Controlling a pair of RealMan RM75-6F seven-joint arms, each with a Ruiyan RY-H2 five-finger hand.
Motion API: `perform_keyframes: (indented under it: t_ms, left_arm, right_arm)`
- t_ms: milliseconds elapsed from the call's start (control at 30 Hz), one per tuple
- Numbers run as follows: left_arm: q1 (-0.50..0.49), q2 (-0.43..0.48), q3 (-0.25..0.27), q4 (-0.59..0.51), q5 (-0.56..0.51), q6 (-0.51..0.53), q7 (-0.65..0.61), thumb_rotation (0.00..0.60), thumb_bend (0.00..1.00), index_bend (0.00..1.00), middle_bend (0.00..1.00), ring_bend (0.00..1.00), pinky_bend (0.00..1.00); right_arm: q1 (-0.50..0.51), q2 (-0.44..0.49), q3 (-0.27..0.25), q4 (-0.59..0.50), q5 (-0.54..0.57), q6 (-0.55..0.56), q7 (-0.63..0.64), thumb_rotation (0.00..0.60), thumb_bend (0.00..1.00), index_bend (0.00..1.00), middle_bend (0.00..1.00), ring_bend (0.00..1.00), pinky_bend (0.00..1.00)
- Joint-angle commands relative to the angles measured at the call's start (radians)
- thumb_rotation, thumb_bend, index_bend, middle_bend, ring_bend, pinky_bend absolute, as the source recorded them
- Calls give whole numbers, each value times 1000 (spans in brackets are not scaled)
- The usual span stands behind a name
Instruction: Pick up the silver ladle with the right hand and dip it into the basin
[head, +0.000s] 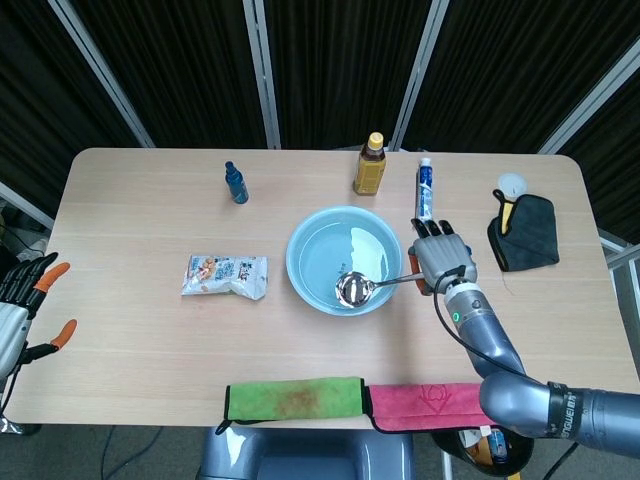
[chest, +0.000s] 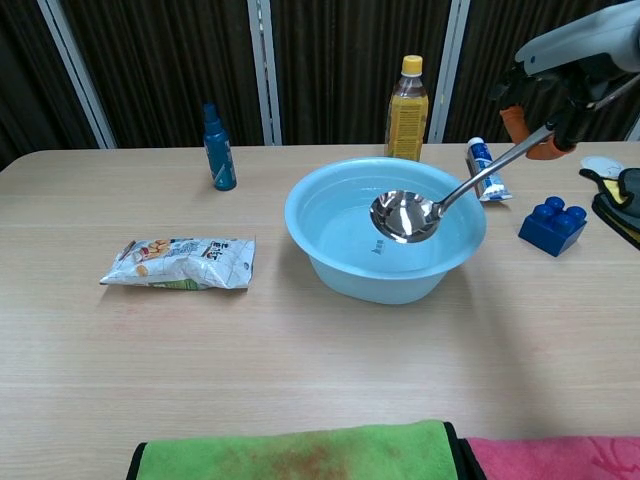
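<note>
Right robot hand (head: 441, 262) closed around handle of silver metal ladle (chest: 404, 215), held raised beside right rim of round light-blue plastic basin (chest: 330, 265). Ladle handle slanted down and leftward from hand; bowl end positioned over basin interior on right-hand side, above the water (head: 330, 262), contact with water impossible to tell. Basin stood near centre of light wooden table (head: 140, 330). Left robot hand (head: 22, 308) seen at far left edge of head view only, off table edge, fingers spread, nothing held, orange fingertips showing. Behind basin: amber drink bottle with yellow cap (chest: 406, 95), upright. Just right of that: white and blue tube (head: 424, 189), lying flat. Small teal spray bottle (chest: 218, 147) upright toward back left. White printed snack packet (chest: 180, 262) lying left of basin. Blue toy building block (chest: 551, 224) right of basin, partly hidden by hand in head view. Dark grey folded cloth (head: 527, 231) farther right near table edge. Green towel (head: 293, 398) and pink towel (head: 435, 405) along near edge, side by side.
</note>
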Motion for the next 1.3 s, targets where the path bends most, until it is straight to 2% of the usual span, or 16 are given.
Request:
perform_keyframes:
  t_ms: [33,400,767,1000,1300]
  left_arm:
    - [-3,-2,-3,2,-9,-12,0,600,357,91,0,0,0]
    - [-21,-5,-7,10,-37,-68,-7,600,357,91,0,0,0]
    - [-39,-7,-13,28,-51,-107,-39,600,357,91,0,0,0]
    - [-51,-6,-6,29,-40,-125,-59,600,356,92,0,0,0]
    - [-58,1,-5,41,-38,-134,-104,600,356,91,0,0,0]
  right_arm:
    - [32,-33,-11,52,26,-29,10,600,628,652,0,0,0]
    - [100,-151,-62,264,50,-115,49,600,628,652,1,0,0]
    - [118,-262,-125,459,50,-181,96,600,629,652,1,0,0]
    - [109,-302,-147,505,24,-161,124,600,628,652,1,0,0]
    - [94,-319,-165,494,1,-115,140,600,628,652,1,0,0]
